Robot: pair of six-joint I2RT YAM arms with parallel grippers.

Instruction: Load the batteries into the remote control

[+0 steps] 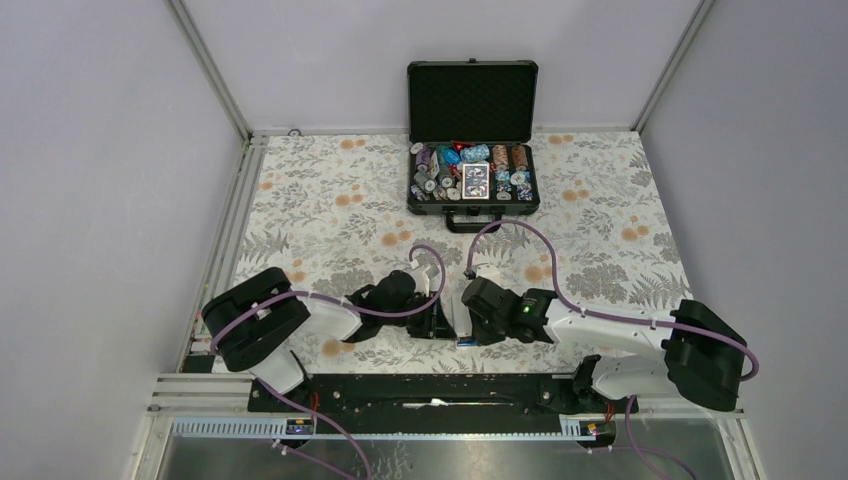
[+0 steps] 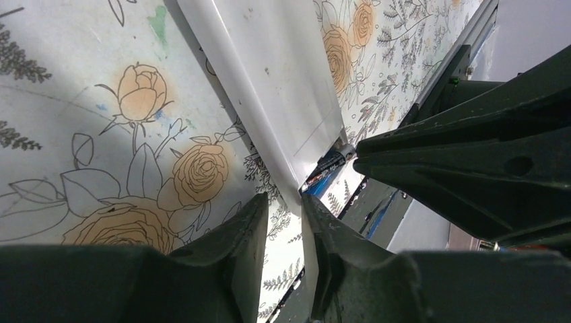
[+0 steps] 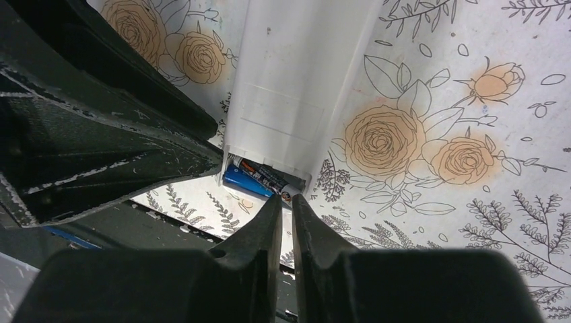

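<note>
Remote control: white handset lying back-up on the flowered tabletop, between the two claws; its far end is cut off in both wrist views, and from above a good part of it shows as a white strip
Batteries: blue and dark cylinders showing at the open near end of the remote, under its white back; only their ends and a strip of their sides are visible, so how fully they are seated is hard to make out
Left claw: fingers a narrow way apart with the remote's corner edge reaching in between them; one finger seems to touch the white edge, while flowered cloth shows beside the other
Right claw: fingers almost together, only a thin slit, nothing in it; tips just beside the battery ends, contact not clear
Writing: pale print on the dark battery, too small to read; no brand legible
Black case: lid up at the far edge, holding chips and a card box, well apart from the remote
</note>
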